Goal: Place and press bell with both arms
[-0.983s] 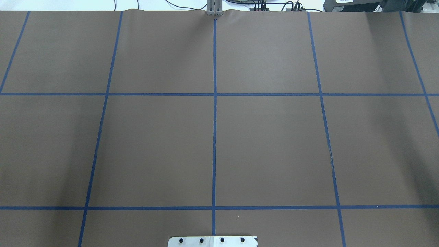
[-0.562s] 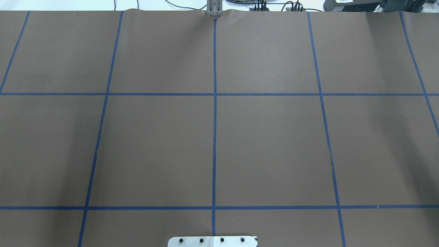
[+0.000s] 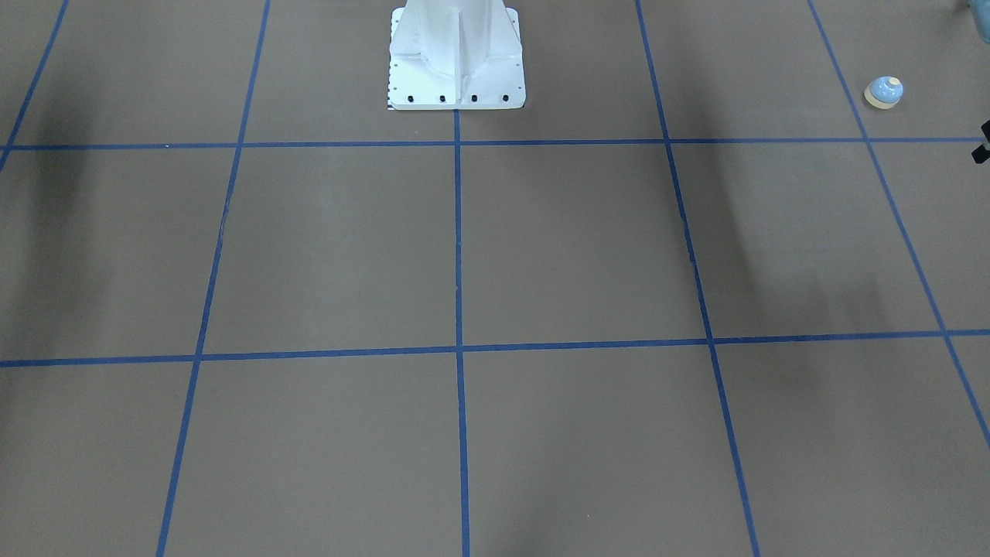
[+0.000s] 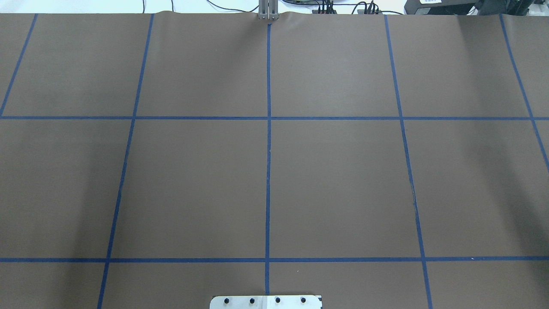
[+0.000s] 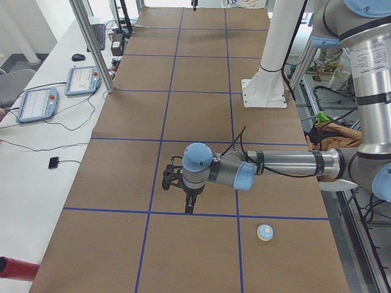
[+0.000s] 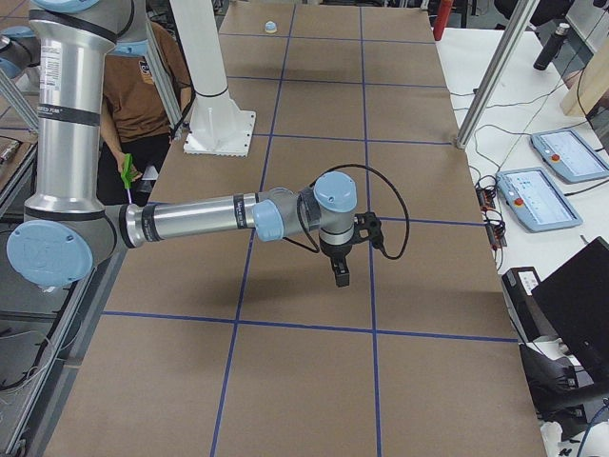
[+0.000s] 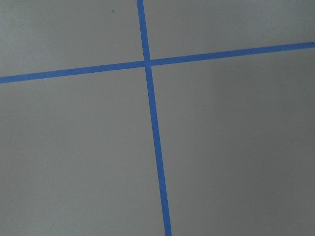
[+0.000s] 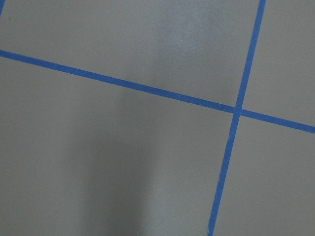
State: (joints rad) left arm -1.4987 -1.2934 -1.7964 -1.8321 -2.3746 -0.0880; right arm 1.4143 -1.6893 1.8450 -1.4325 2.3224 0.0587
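Well apart — bell (image 3: 883, 92), white pedestal (image 3: 456, 54).

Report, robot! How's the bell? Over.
Left gripper, right gripper: open or shut unclear. Bell on table, untouched. Nothing between it and left gripper.

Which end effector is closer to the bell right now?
Left. The left end effector hangs over the table a short way from the bell; the right end effector is far along the table from it.
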